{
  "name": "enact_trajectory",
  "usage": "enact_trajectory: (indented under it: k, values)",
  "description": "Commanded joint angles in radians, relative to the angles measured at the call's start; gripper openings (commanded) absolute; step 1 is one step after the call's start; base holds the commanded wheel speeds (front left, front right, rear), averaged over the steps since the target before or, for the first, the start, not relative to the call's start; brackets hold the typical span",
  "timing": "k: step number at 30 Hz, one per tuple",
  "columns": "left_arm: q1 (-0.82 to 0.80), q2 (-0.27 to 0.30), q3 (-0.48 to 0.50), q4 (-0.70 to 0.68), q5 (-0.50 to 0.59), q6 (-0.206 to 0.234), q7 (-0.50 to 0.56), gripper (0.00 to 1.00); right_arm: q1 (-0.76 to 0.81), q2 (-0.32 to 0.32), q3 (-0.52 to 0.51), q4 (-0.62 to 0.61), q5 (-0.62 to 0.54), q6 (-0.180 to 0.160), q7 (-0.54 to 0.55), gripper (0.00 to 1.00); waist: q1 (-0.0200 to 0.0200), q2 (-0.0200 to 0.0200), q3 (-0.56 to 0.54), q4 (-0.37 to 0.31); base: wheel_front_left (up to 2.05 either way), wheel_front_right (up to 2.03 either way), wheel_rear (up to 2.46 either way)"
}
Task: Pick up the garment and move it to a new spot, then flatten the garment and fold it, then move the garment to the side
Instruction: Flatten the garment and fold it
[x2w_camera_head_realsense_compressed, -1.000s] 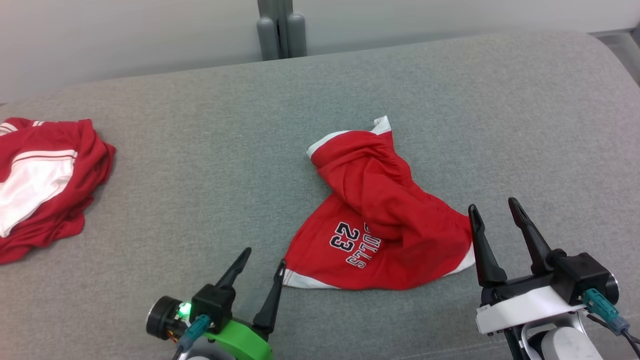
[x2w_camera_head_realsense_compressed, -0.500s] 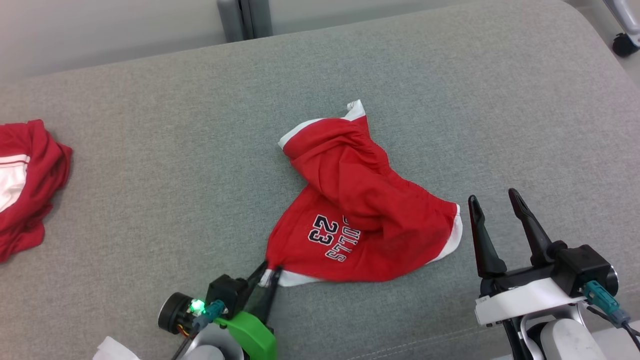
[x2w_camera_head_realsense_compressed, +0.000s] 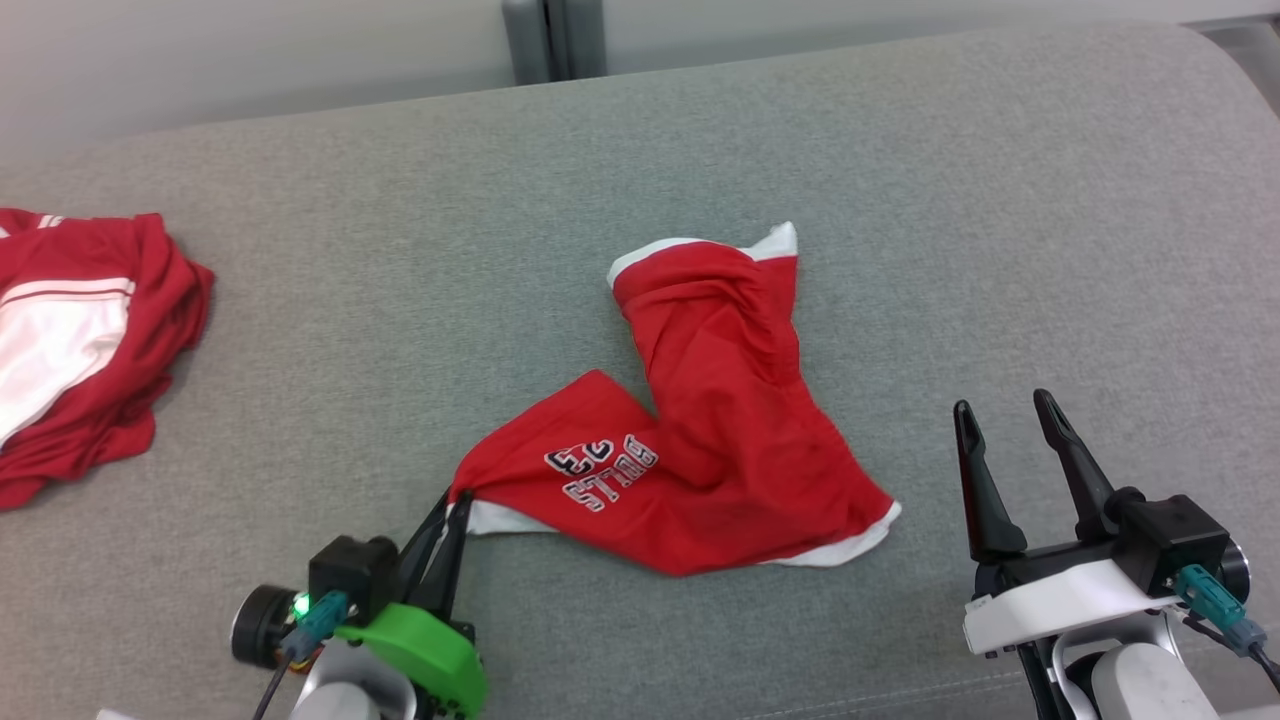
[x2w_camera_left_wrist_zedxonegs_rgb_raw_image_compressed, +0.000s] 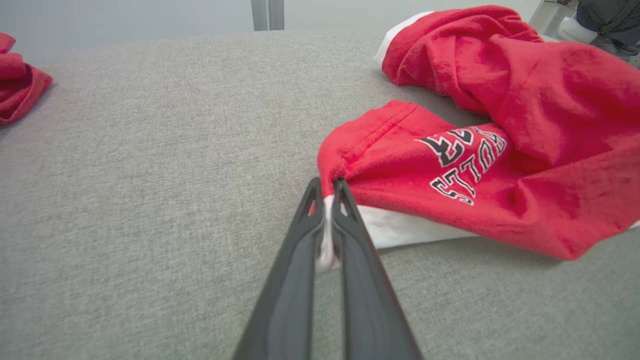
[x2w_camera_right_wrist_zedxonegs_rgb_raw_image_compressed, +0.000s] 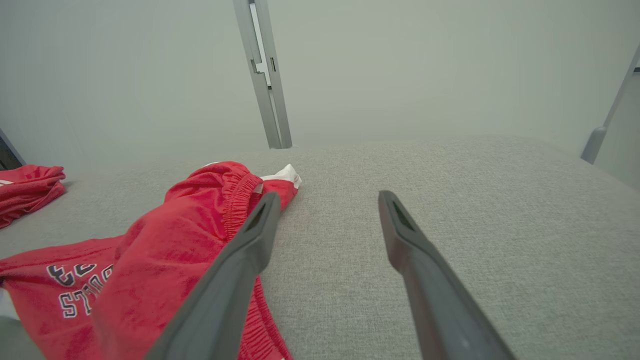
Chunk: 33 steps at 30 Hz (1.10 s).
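The left hand (x2w_camera_head_realsense_compressed: 455, 498) is clenched on the white-trimmed near corner of the crumpled red fabric garment (x2w_camera_head_realsense_compressed: 720, 440). The garment lies in the middle of the grey woven-fabric surface (x2w_camera_head_realsense_compressed: 400, 250). Its panel with dark lettering is drawn out toward that hand, and its gathered waistband end points away. The right hand (x2w_camera_head_realsense_compressed: 1003, 405) is released, its fingers spread, near the garment's right hem corner and not touching it. A red-and-white cloth heap (x2w_camera_head_realsense_compressed: 80, 340) sits well apart at the surface's left edge.
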Motion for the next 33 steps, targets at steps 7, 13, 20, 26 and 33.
enact_trajectory:
  k: [7, 13, 20, 26, 33]
  values:
    - [0.092, 0.008, 0.078, -0.031, 0.024, 0.003, 0.0, 0.35, 0.014, -0.011, -0.001, 0.035, 0.007, 0.0, -0.001, 1.0, 0.0, 0.0, -0.04, 0.046, 0.0, 0.0, 0.0]
    - [0.107, -0.026, 0.103, -0.083, 0.042, 0.001, 0.0, 1.0, 0.02, -0.021, 0.007, 0.053, 0.017, 0.0, -0.001, 1.0, 0.0, 0.0, -0.067, 0.066, 0.0, 0.0, 0.0]
    - [0.135, -0.052, 0.179, -0.214, 0.09, 0.004, 0.0, 1.0, -0.002, -0.039, 0.042, 0.068, 0.033, 0.0, -0.001, 1.0, 0.0, 0.0, -0.094, 0.086, 0.0, 0.0, 0.0]
    - [0.167, -0.06, 0.273, -0.319, 0.129, 0.01, 0.0, 1.0, -0.043, -0.061, 0.093, 0.102, 0.042, 0.0, -0.001, 1.0, 0.0, 0.0, -0.109, 0.108, 0.0, 0.0, 0.0]
    - [0.191, -0.06, 0.357, -0.379, 0.152, 0.007, 0.0, 1.0, -0.11, -0.081, 0.156, 0.199, 0.058, 0.0, 0.003, 1.0, 0.0, 0.0, -0.119, 0.134, 0.0, 0.0, 0.0]
